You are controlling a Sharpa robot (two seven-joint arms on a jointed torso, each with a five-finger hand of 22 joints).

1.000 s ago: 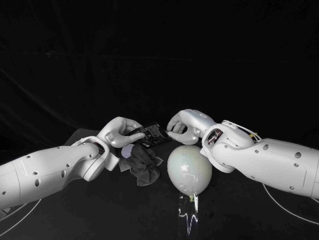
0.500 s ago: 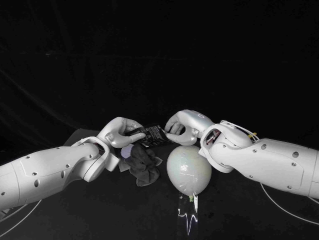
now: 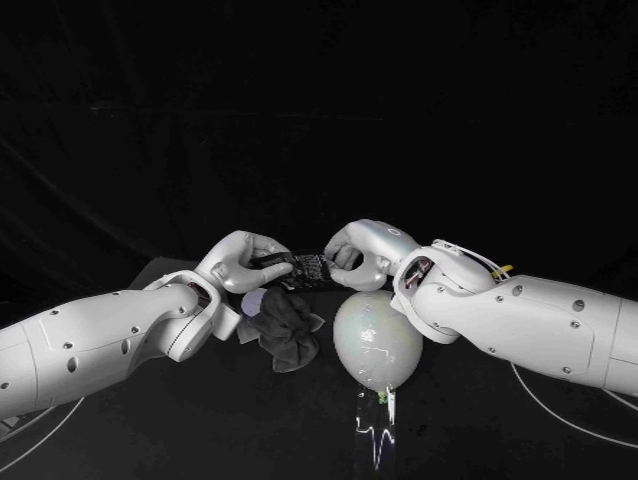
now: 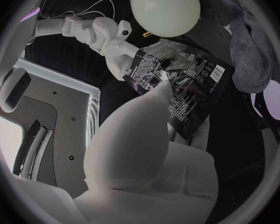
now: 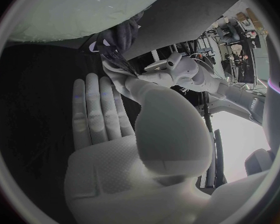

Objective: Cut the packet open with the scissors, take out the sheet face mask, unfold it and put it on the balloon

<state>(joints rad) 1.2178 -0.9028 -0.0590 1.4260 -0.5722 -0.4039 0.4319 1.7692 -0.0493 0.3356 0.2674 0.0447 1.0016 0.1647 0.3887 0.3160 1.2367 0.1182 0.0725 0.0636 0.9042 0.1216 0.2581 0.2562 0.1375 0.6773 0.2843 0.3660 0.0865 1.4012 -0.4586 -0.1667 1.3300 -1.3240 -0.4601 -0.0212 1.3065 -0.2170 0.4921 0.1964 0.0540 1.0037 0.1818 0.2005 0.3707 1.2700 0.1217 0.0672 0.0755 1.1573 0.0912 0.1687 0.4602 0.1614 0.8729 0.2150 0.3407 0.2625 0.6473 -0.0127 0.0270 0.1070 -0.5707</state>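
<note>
Holding a black plastic packet with white print (image 3: 308,268) between them, the two hands met above the middle of the black table (image 3: 189,430). The left hand (image 3: 240,262) pinched the packet's near end between thumb and curled fingers. The right hand (image 3: 365,252) gripped the opposite end, its fingers curled toward the thumb at the packet's edge. The packet hung clear of the surface and looked flat in the left wrist view.

A pale, egg-shaped rubber balloon (image 3: 377,340) lay on the table below the right hand, at about 5 o'clock from the packet, with its knotted end pointing to 6 o'clock. A crumpled dark grey cloth (image 3: 288,335) sat just beside the balloon at its 9 o'clock, under the left hand. Whether cloth and balloon touched I could not tell.

The table top was matt black, with a few bright glints at 6 o'clock below the balloon's knot. A creased black curtain (image 3: 319,100) closed off the room from 9 o'clock through 12 to 3 o'clock.
</note>
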